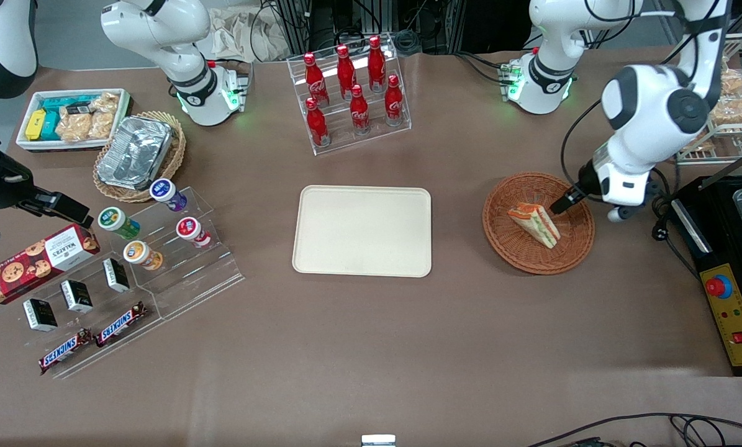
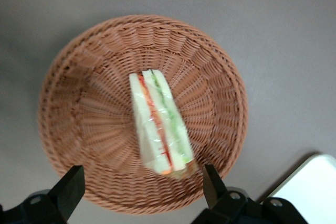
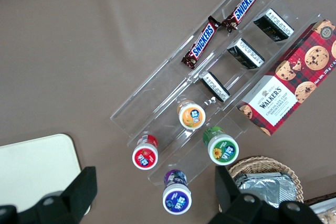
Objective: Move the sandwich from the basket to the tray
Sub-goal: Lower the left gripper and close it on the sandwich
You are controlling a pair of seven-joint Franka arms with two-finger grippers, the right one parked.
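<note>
Front view, end effector: the left arm's end effector [image 1: 562, 203] hangs over the basket [image 1: 538, 223], at the rim toward the working arm's end of the bench [image 1: 371, 347].
Front view, sandwich: a wedge sandwich [image 1: 534, 225] lies inside the basket, just beside the fingertips.
Front view, tray: the cream tray [image 1: 362, 231] sits bare at mid-bench, well apart from the basket.
Left wrist view, end effector: the end effector [image 2: 143, 190] is spread wide, both fingers [image 2: 70, 190] apart and gripping nothing.
Left wrist view, sandwich: the sandwich [image 2: 159, 123] rests across the basket [image 2: 84, 114] floor, filling edge up, between the finger lines.
Left wrist view, tray: a corner of the tray [image 2: 310, 190] shows near the basket.
</note>
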